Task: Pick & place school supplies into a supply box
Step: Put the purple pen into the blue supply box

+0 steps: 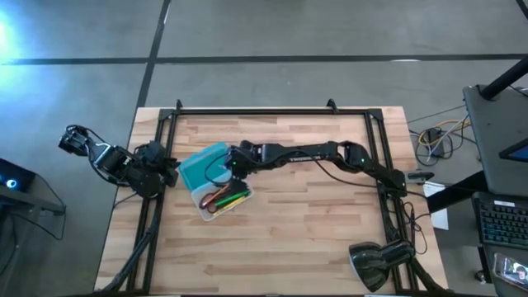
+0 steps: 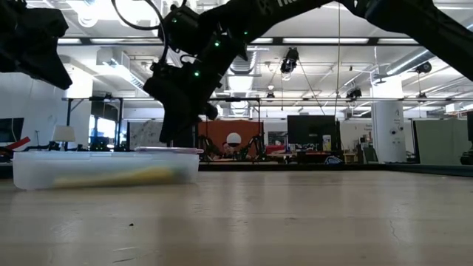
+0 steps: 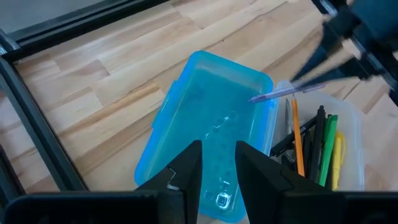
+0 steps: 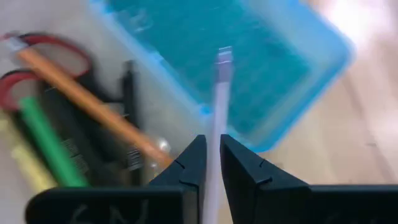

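The supply box lies open at the table's left middle. Its turquoise lid (image 1: 198, 167) (image 3: 211, 106) is flat on the wood beside the whitish tray (image 1: 205, 211) (image 2: 44, 174). In the tray lie red-handled scissors (image 4: 37, 56), an orange pencil (image 4: 87, 102), a green marker (image 4: 46, 143), dark pens (image 4: 127, 93) and a yellow stick (image 3: 339, 155). My right gripper (image 1: 235, 162) (image 4: 212, 140) reaches in from the right, shut on a thin pale pen (image 3: 283, 93) over the lid's edge next to the tray. My left gripper (image 3: 217, 149) hovers part open above the left frame rail, just left of the lid, holding nothing. My right gripper pinches the pale pen between its two fingers, and the pen's shaft (image 4: 216, 127) sticks out ahead of the fingertips. The fingers slant down from the table's right side and lie along the pen. The free end (image 4: 224, 56) is over the lid; whether it touches the box, I cannot tell.
Black frame rails (image 1: 165, 124) run along the table's far, left and right sides. A dark desk lamp (image 1: 375, 264) stands at the near right corner. Bare wood (image 1: 313, 223) stretches to the right of the box and toward the near edge.
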